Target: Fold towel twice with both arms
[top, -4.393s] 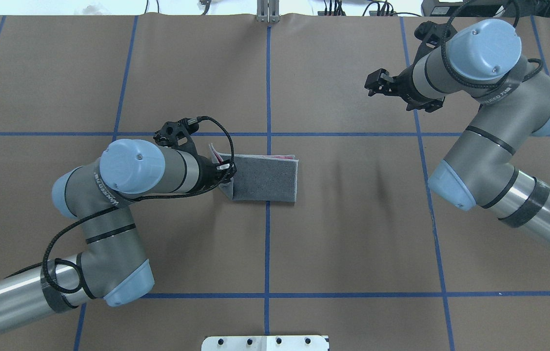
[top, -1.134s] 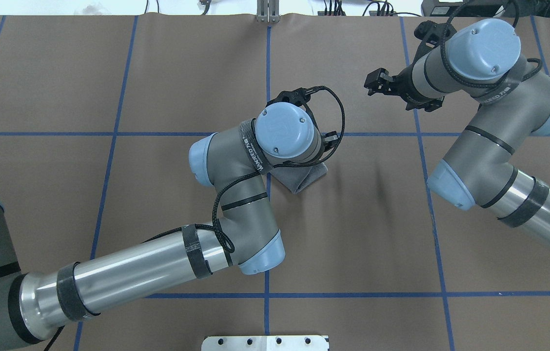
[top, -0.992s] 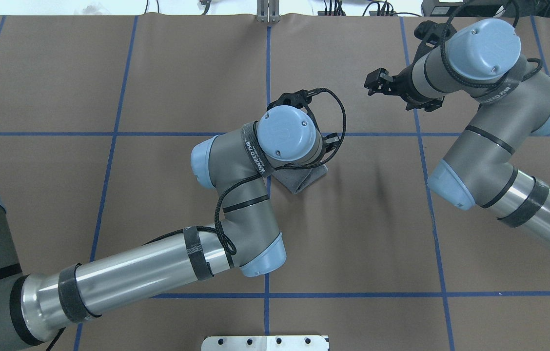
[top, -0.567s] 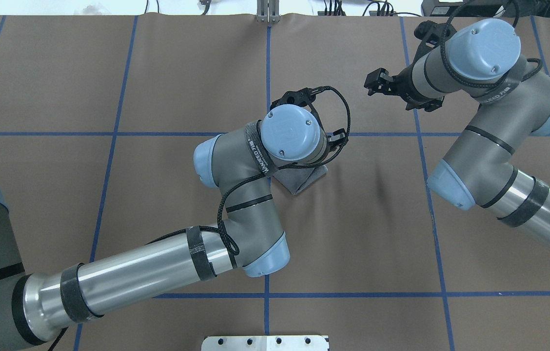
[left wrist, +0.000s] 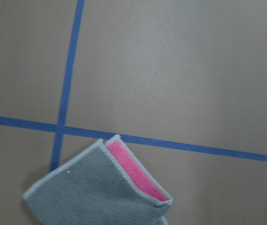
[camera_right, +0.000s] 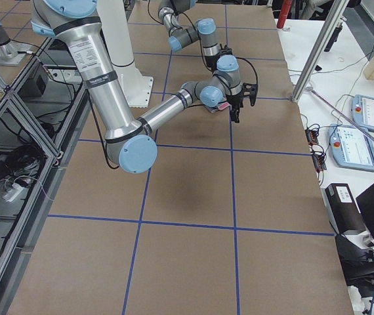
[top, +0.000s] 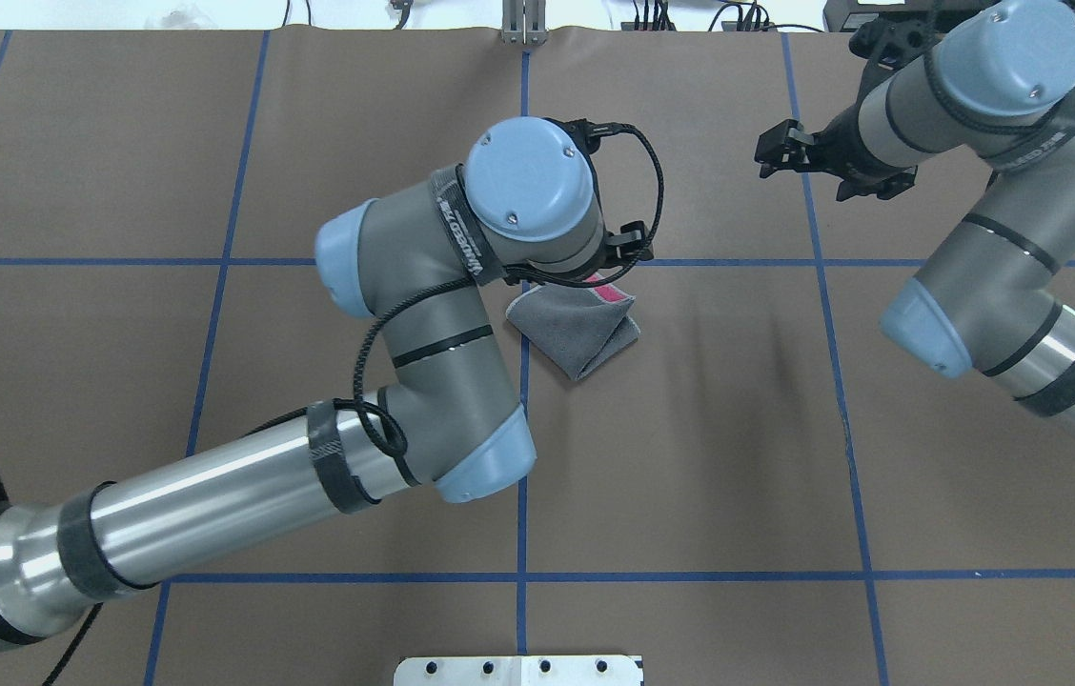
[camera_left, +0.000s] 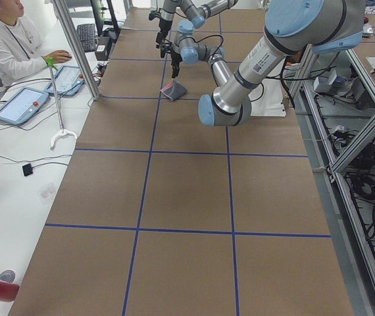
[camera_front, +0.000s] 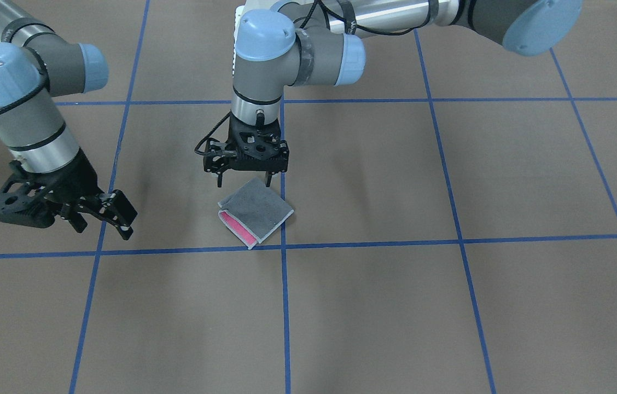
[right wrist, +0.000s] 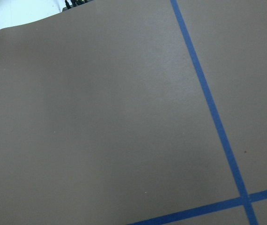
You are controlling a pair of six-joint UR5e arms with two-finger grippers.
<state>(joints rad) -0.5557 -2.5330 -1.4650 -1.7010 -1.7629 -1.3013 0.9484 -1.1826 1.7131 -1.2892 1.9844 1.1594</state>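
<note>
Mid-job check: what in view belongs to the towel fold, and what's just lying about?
Job: towel, folded, grey outside, pink edge showing; left gripper, open, not gripping it; right gripper, open, off to one side.
Lying about: blue tape lines; white bolted plate; control pendants on the side bench.

The left end effector hangs, fingers spread, well above the folded towel without touching it. The left arm slants across the desk on the robot's side of the towel, barring that approach. The right end effector, fingers apart, hovers well off to one side over bare desk. On the towel's far side from the robot, and to the robot's left of it, the desk lies open.
</note>
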